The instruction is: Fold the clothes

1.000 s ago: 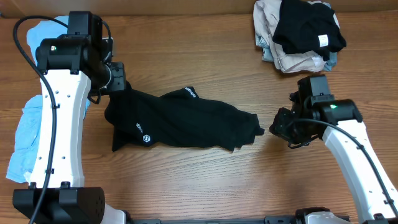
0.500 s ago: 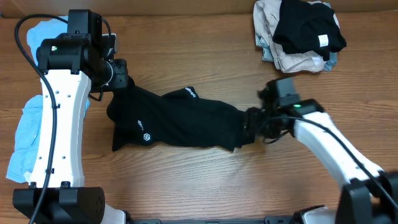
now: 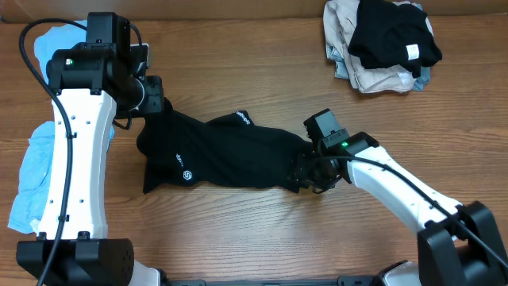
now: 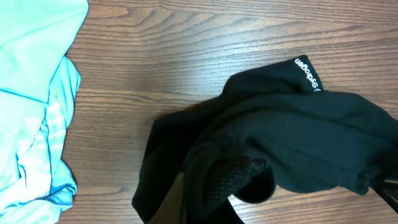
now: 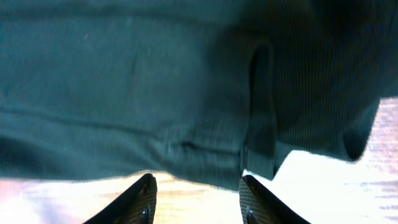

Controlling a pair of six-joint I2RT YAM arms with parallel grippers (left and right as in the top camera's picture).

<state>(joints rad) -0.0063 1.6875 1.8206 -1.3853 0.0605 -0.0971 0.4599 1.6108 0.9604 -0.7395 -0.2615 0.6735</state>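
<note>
**Shirt lies mid-table, a gripper at each end**

The table [image 3: 238, 71] is brown wood grain, flat and matte, and it fills the overhead view. A paler tan band runs along its far edge. Nothing of the room beyond shows.

The shirt [image 3: 230, 155] is black and lies crumpled in a long band across the middle, with small white logos showing on its folds. Its left end is bunched and lifted at the left gripper [image 3: 155, 99], which is clamped tight on that cloth. In the left wrist view the fabric drapes over the finger. The right gripper [image 3: 305, 171] sits at the shirt's right end. Its jaws stand partly apart with bare wood showing between them, and the hem lies just past the tips in the right wrist view [image 5: 199, 199].

The left side is crowded. A light blue tee [image 3: 36, 167] lies rumpled at the left edge, partly under the left arm [image 3: 75, 151], and it is well clear of the shirt. A pile [image 3: 381, 44] of beige and black pieces sits at the far right corner, apart from everything else.

Bare wood lies open in 3 places: the far side between the left arm and the pile, the near strip in front of the shirt between the 2 arm bases, and the stretch to the right of the right arm [image 3: 397, 187].
</note>
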